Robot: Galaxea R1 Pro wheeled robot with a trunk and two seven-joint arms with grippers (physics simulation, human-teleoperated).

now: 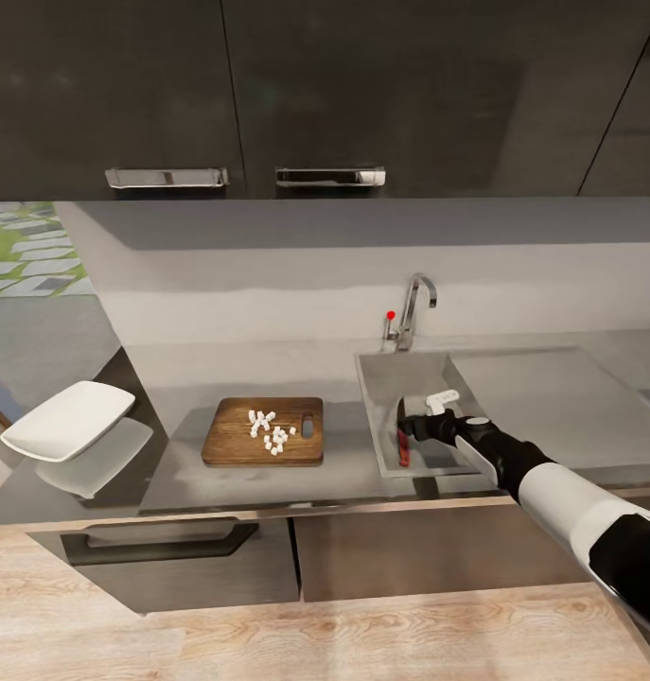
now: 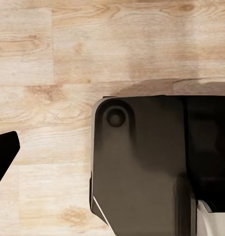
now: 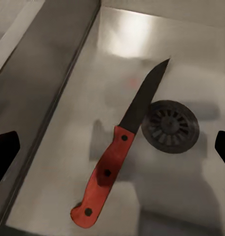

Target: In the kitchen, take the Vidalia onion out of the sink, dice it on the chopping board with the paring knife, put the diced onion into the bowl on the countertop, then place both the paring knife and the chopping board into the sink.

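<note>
- Right wrist view: paring knife (image 3: pixel 120 160) lies in the sink (image 3: pixel 68 123), right gripper (image 3: pixel 112 150) wide open, holding nothing.
- Diced onion (image 1: pixel 271 431) remains on the chopping board (image 1: pixel 232 445); bowl (image 1: pixel 67 419) is empty.
- Left gripper: cannot tell.

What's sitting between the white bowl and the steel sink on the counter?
In the head view, the brown wooden chopping board with pale diced onion bits lies between the white rounded-square bowl and the grey steel sink.
</note>
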